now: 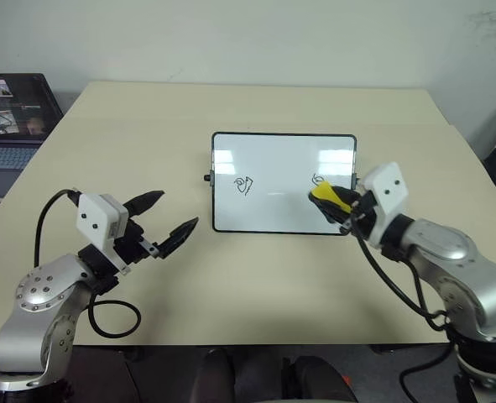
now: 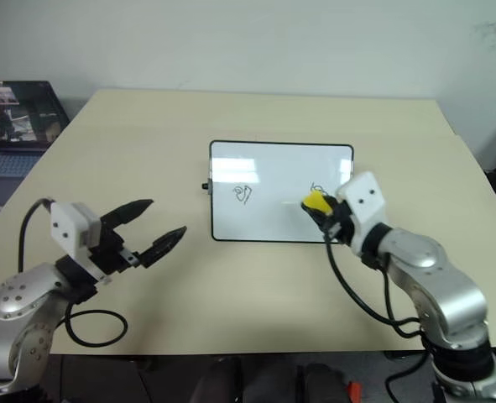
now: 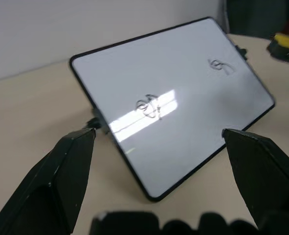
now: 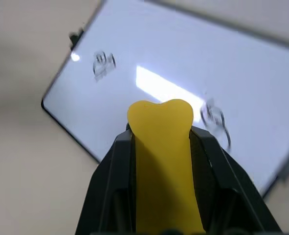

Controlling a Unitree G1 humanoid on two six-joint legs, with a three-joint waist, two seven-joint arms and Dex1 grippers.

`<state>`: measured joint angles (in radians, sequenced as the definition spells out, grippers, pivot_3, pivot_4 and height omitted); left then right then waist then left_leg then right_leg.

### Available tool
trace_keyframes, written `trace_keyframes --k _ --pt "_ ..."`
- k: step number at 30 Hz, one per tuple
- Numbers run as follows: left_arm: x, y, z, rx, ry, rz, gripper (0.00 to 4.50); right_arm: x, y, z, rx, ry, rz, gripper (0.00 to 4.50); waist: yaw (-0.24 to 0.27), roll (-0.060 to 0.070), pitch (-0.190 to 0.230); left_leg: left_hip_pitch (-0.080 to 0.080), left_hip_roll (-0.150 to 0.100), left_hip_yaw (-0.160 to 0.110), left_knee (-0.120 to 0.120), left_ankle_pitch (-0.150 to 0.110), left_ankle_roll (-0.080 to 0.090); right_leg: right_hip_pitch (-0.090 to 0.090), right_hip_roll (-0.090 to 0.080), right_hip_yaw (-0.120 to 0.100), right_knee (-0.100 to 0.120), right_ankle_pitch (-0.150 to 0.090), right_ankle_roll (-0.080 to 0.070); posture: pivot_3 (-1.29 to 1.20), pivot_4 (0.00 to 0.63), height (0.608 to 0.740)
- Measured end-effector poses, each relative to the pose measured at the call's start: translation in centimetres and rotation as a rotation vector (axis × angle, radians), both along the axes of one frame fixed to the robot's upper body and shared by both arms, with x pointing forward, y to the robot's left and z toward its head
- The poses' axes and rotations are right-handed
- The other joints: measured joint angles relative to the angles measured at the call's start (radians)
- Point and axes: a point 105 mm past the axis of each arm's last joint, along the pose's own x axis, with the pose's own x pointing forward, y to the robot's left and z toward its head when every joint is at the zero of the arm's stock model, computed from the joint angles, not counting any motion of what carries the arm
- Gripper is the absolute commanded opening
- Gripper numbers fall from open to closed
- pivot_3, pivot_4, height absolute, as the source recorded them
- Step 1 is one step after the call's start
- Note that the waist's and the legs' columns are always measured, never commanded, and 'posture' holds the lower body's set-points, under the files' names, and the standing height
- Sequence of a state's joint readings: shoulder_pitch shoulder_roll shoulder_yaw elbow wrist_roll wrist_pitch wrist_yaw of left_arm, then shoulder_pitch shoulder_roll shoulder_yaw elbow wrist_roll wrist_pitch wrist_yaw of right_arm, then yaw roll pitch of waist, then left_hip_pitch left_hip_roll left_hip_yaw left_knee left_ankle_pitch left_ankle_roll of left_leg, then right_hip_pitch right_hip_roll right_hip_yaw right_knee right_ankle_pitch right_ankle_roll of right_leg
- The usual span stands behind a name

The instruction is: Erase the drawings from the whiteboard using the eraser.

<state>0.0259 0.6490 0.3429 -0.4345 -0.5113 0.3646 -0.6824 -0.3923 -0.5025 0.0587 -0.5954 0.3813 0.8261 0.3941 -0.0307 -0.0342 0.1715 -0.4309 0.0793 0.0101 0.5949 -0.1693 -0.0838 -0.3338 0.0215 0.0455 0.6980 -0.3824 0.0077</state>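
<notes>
Eraser (image 1: pixel 330 197) sitting clamped in our right gripper (image 1: pixel 340 208), hovering centre-right over whiteboard (image 1: pixel 281 159); both drawings (image 1: pixel 244 185) remaining unerased. Our left gripper (image 1: pixel 169 217), lower left, jaws apart, holding nothing.

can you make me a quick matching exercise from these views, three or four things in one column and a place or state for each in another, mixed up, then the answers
Things:
1. eraser
2. left gripper
3. whiteboard
4. laptop

Places or states:
A. propped up on the table, two scribbles on it
B. at the table's far left edge, lid open
C. open, holding nothing, beside the board
D. pinched in the right gripper, over the board's right part

Pairs: 1-D, 2-C, 3-A, 4-B
</notes>
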Motion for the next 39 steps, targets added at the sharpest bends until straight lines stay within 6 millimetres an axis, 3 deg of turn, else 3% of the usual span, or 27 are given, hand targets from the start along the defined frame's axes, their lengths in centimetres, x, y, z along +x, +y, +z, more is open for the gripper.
trace_keyframes --k 9,20,27,35,39 --pt "0.3 0.4 -0.5 0.036 0.035 -0.035 4.5 5.5 5.2 0.6 -0.127 -0.25 0.045 1.14 -0.002 0.0 0.0 -0.001 0.001 0.001 -0.001 0.0 0.0 -0.002 -0.001 0.001 0.0 0.002 -0.004 0.0 0.15 0.74" --pt "0.1 -0.3 -1.0 0.04 0.062 -0.091 4.5 7.4 10.4 1.5 -0.16 -0.363 0.101 1.14 -0.001 0.0 0.0 -0.001 0.001 0.001 -0.001 0.0 0.0 -0.002 -0.002 0.0 0.001 0.002 -0.004 0.0 0.15 0.74" --pt "0.1 -1.0 -1.2 0.043 0.07 -0.128 4.5 8.8 11.6 -2.6 -0.216 -0.263 0.111 1.14 -0.001 0.0 0.0 -0.001 0.001 0.001 -0.001 0.0 0.0 -0.002 -0.003 0.0 0.001 0.002 -0.004 0.0 0.15 0.74" --pt "0.2 -1.4 -1.2 0.045 0.071 -0.15 4.5 9.0 12.5 -3.3 -0.251 -0.267 0.133 1.14 -0.002 -0.001 0.0 0.003 0.001 0.001 -0.001 0.0 0.0 0.0 -0.003 0.0 0.005 0.002 -0.004 0.0 0.15 0.74" --pt "0.1 -1.5 -1.2 0.046 0.073 -0.157 4.5 8.3 12.9 -5.4 -0.302 -0.229 0.165 1.14 -0.002 -0.003 -0.003 0.007 0.001 0.001 -0.001 0.0 0.0 0.002 -0.003 0.0 0.007 0.002 -0.004 0.0 0.15 0.74"
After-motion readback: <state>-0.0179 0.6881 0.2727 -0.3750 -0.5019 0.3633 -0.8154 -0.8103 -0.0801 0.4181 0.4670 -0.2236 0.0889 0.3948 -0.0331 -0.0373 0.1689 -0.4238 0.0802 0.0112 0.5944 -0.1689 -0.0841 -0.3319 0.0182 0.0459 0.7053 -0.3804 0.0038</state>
